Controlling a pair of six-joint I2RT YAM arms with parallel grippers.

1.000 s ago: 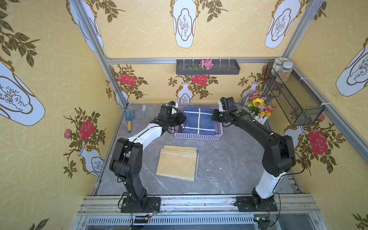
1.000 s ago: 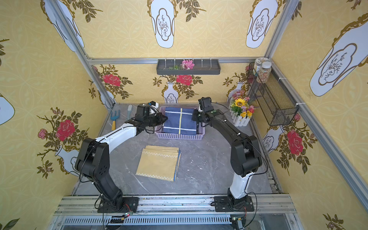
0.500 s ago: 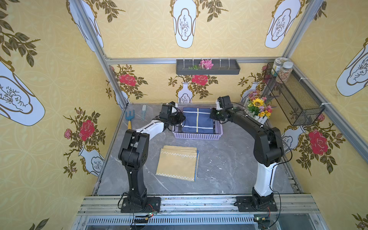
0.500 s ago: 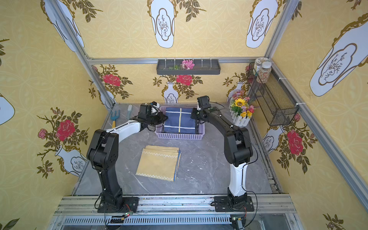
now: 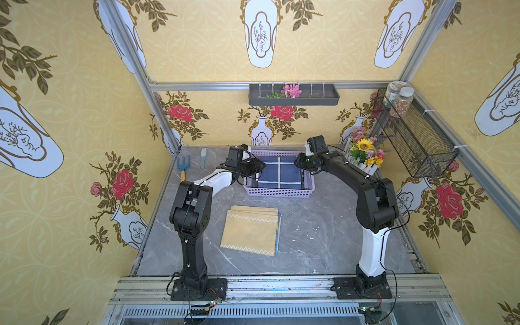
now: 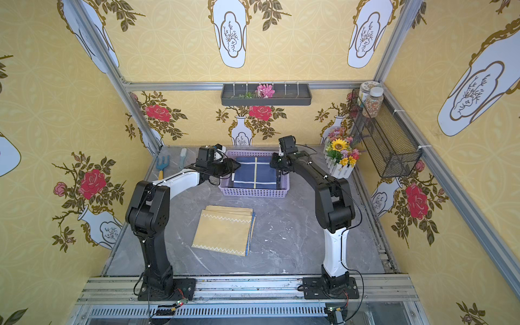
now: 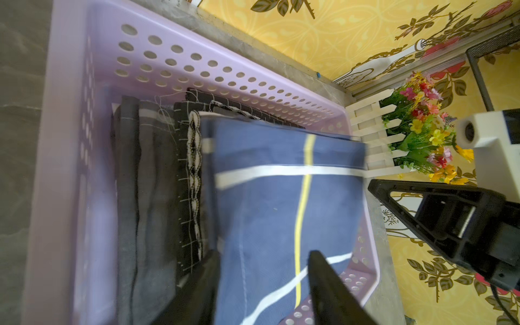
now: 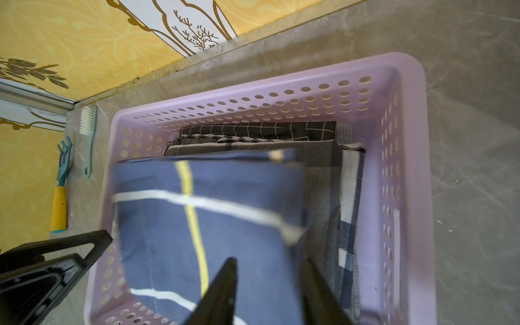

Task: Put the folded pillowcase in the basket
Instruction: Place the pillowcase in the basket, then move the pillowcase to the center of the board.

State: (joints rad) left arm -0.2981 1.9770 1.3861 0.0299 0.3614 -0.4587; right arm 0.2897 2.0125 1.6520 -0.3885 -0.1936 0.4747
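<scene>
The folded navy pillowcase [image 5: 280, 176] is lying inside the lilac basket [image 5: 278, 192] atop darker folded cloths [image 7: 152, 183] — left gripper [image 7: 264, 253] and right gripper [image 8: 268, 261] standing spread, clutching nothing — so release seems to be ending, calling for lifting straight clear.

The folded navy pillowcase [image 5: 280, 176], crossed by white and yellow stripes, lies in the shallow lilac perforated basket [image 5: 277, 192] atop darker folded cloths [image 7: 157, 197], near the table's [image 5: 323, 233] far edge.
</scene>
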